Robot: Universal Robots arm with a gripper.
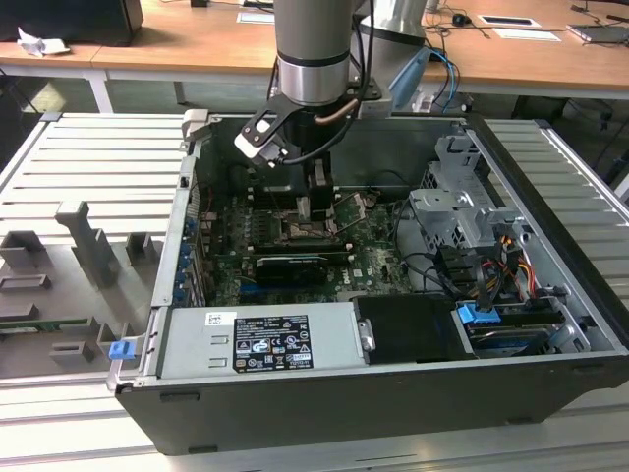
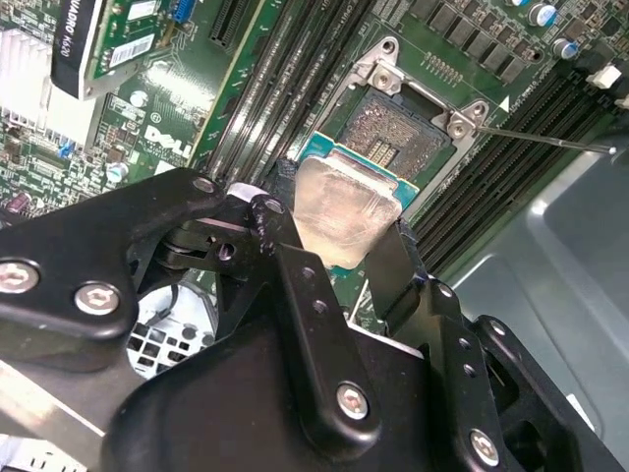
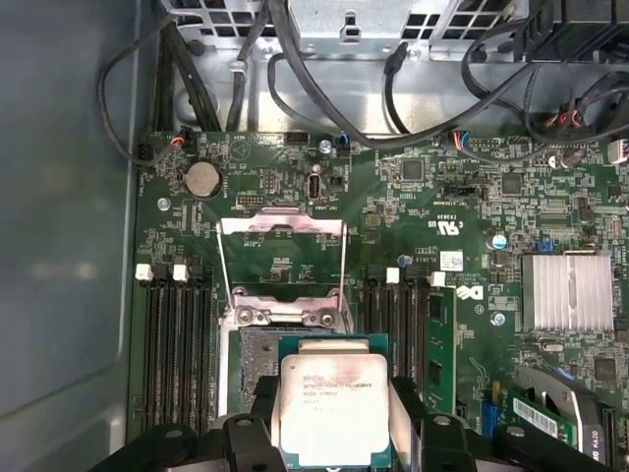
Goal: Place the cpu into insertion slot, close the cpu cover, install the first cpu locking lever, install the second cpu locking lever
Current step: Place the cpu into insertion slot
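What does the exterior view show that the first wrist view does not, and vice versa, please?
Exterior view: the arm's wrist, the whole open computer case, its power supply and drive cage. First wrist view: the gripped cpu's silvery top, a coin cell, the cpu cover swung open. Shared: the gripper above the insertion slot, the green motherboard, black cables.

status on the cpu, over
Gripper shut on cpu. Cpu over socket, not seated. Cover raised, out of the way.
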